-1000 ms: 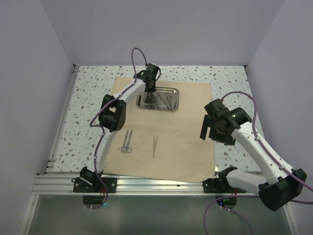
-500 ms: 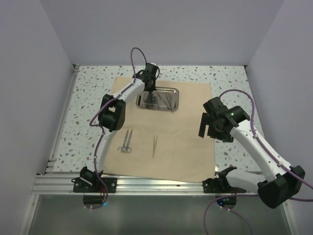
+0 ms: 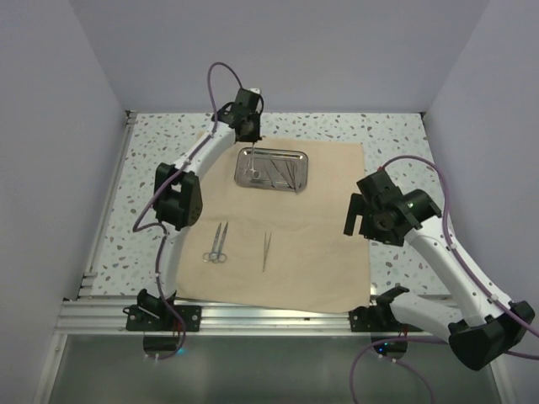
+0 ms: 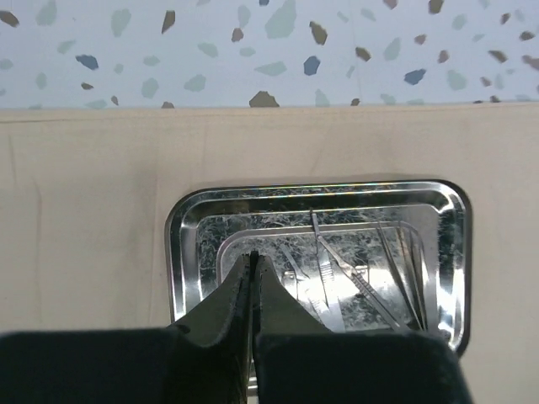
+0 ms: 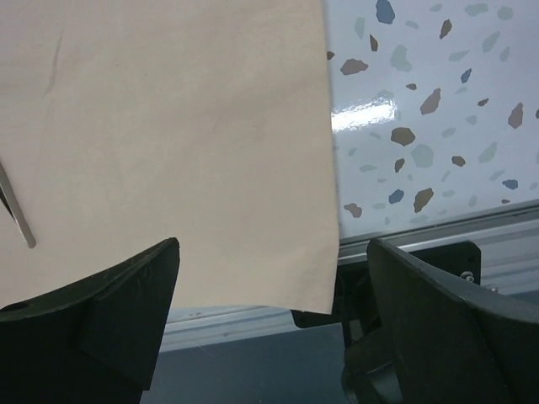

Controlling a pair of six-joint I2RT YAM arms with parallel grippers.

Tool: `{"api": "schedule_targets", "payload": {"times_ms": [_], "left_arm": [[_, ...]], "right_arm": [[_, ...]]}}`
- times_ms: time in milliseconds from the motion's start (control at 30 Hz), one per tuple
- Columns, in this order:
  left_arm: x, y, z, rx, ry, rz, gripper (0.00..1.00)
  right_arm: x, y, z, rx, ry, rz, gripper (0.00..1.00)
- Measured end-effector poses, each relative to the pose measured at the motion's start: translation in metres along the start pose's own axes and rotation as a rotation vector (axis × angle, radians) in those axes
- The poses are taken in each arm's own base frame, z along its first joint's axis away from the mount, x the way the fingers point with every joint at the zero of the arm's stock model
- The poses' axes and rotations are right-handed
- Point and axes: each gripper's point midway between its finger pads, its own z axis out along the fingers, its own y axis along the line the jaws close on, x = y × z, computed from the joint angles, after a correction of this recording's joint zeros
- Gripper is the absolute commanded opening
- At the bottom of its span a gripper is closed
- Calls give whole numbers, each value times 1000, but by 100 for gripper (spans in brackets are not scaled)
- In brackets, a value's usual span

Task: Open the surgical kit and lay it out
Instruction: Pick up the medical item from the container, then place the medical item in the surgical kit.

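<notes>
Three silver tools lie loose on the tan cloth [image 3: 312, 252], all on the near side of the tray [image 3: 278, 150], i.e. toward the arm bases: two ring-handled ones sit side by side off its near-left corner, and the tweezers [image 3: 266, 251] sit approx. straight out from its middle. All are well apart from it. We see the cloth spread flat as one sheet on the speckled table [image 3: 152, 168], w/ the shiny rectangular tray resting on the sheet's far part. Several thin instruments [image 4: 337, 278] lie inside the tray, mostly in its centre and right part. The L gripper [image 3: 250, 145] hangs above the tray's left end w/ its fingers [image 4: 227, 303] pressed tight together. From above we make out a slim ring-handled instrument [image 3: 252, 164] dangling from the tips, ring end lowest, over the tray floor. We cannot tell if it touches the metal. The R gripper [image 3: 355, 225] hovers well off to the tray's right and nearer the bases, over the cloth's right edge. Its fingers [image 5: 109, 311] are spread wide w/ nothing btwn them.
</notes>
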Motion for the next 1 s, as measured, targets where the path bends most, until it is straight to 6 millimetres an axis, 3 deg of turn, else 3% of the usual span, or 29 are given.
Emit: {"api": "schedule_targets", "payload": {"times_ms": [133,200,267,433,567,733,800,833,900,933,1000], "left_arm": [[-30,-4,-53,33,-76,-5,0],[-32,-2,-79,43,-90,-5,0],[-21,4,-102,41,-82,-4,0],[50,30,-138,9,18,10,0],[120,52,-160,-20,107,27,0],[175,69,-165,-52,176,25,3],[185,73,-161,-67,192,20,22],[187,74,-161,-73,197,16,42],[186,75,-160,-84,189,1,60],[184,75,-160,-89,183,-5,87],[181,75,-160,-96,174,-17,92]], "right_arm": [[3,0,-1,-18,-2,3,96],[5,0,-2,-27,-3,5,96],[6,1,-3,-42,-4,7,96],[11,-1,-6,-68,-16,12,96],[20,-3,-4,-84,-6,10,96],[26,-1,1,-101,12,3,96],[21,7,3,-127,0,4,95],[18,13,5,-142,6,0,95],[12,26,12,-161,18,-11,93],[8,32,14,-166,26,-18,93],[-7,53,22,-186,43,-31,91]]}}
